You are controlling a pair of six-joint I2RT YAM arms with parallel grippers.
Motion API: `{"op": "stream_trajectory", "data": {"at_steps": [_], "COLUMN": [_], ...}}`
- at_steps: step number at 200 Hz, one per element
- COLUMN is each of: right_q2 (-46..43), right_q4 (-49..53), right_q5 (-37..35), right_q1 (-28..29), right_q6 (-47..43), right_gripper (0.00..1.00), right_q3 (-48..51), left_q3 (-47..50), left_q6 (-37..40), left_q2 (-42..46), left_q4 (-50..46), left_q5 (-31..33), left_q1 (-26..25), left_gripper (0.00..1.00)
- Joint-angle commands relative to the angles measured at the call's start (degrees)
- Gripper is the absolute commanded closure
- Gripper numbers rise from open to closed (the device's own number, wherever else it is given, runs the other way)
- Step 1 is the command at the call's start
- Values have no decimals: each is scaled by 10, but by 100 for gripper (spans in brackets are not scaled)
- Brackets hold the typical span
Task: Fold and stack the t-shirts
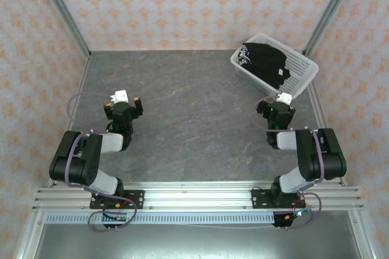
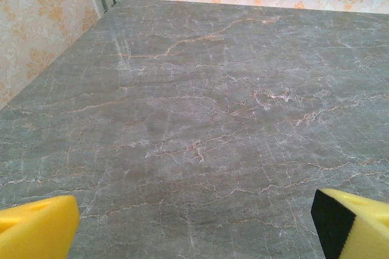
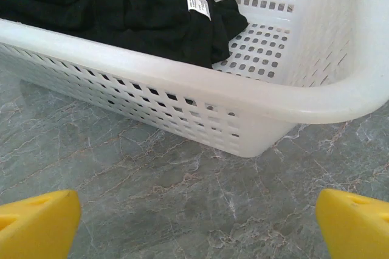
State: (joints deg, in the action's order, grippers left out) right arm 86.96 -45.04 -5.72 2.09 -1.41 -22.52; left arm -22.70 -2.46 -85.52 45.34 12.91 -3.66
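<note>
A crumpled black t-shirt (image 1: 264,61) lies bunched inside a white perforated basket (image 1: 305,75) at the table's back right. Up close, the t-shirt (image 3: 140,10) shows black cloth with a small white label (image 3: 198,3); a bit of white print shows at its left end. My right gripper (image 1: 276,110) sits low just in front of the basket's near corner, and its jaws (image 3: 197,216) are open with only bare table between the yellow fingers (image 3: 36,222). My left gripper (image 1: 124,106) rests at the left side of the table, open (image 2: 194,222) over bare grey marble, far from the basket.
The grey marble tabletop (image 1: 194,113) stretches between the two arms. Patterned walls and metal posts (image 1: 61,10) close off the back and sides. The basket's near wall (image 3: 182,82) stands right ahead of the right gripper.
</note>
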Motion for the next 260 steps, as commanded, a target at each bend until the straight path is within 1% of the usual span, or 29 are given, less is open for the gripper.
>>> {"op": "stream_trajectory", "data": {"at_steps": [1,94,107,112,119,123,133,140,146,151,155,158,162,166,170,173,177,181,185,193,201,217,230,243,260], "right_q2": [1,2,-7,-22,-55,-78,-141,-183,-211,-222,-224,-222,-219,-212,-202,-196,-176,-154,-130,-76,-17,87,159,227,307], "right_q4": [-3,-3,-10,-1,44,89,185,237,287,336,376,410,461,512,546,551,545,545,558,619,679,757,786,815,834], "right_q5": [3,4,2,-6,-32,-54,-96,-103,-114,-118,-110,-94,-76,-79,-86,-77,-36,4,22,16,12,27,45,67,104], "right_q1": [-2,-2,-2,1,12,21,43,49,52,51,47,43,37,34,32,27,15,2,-7,-14,-20,-31,-41,-52,-67], "right_q6": [-3,-3,-5,-7,-13,-16,-11,10,48,88,118,138,162,200,241,256,255,252,254,265,267,262,258,255,252], "right_gripper": [1,1,1,1,1,1,1,1,1,1,1,1,1,1,1,1,1,1,1,1,0,1,1,1,0], "right_q3": [-10,-10,-5,-8,-20,-35,-76,-109,-142,-184,-217,-244,-282,-317,-346,-360,-376,-395,-420,-488,-559,-674,-739,-803,-866], "left_q3": [-6,-7,-6,-9,-22,-32,-58,-69,-80,-103,-136,-170,-223,-278,-331,-357,-384,-408,-435,-494,-553,-637,-678,-703,-702], "left_q6": [11,10,11,10,13,14,16,10,1,-31,-80,-120,-169,-208,-252,-275,-309,-317,-323,-336,-335,-316,-304,-303,-308], "left_q2": [0,-1,2,11,36,55,102,138,165,186,199,205,211,210,203,194,179,163,144,103,65,15,-5,-18,-17], "left_q4": [-8,-10,-6,-21,-59,-94,-168,-181,-186,-210,-266,-338,-438,-532,-618,-649,-669,-678,-689,-720,-752,-787,-800,-813,-810], "left_q5": [13,13,15,15,18,28,77,99,110,131,150,154,141,125,125,133,125,87,42,-32,-74,-122,-156,-176,-196], "left_q1": [-2,-2,-2,-2,-5,-9,-26,-35,-42,-47,-48,-47,-40,-35,-29,-28,-22,-12,0,16,12,-23,-56,-88,-124], "left_gripper": [0,0,0,0,0,0,0,0,0,0,0,0,0,0,0,0,0,0,0,0,0,0,1,4,8]}}
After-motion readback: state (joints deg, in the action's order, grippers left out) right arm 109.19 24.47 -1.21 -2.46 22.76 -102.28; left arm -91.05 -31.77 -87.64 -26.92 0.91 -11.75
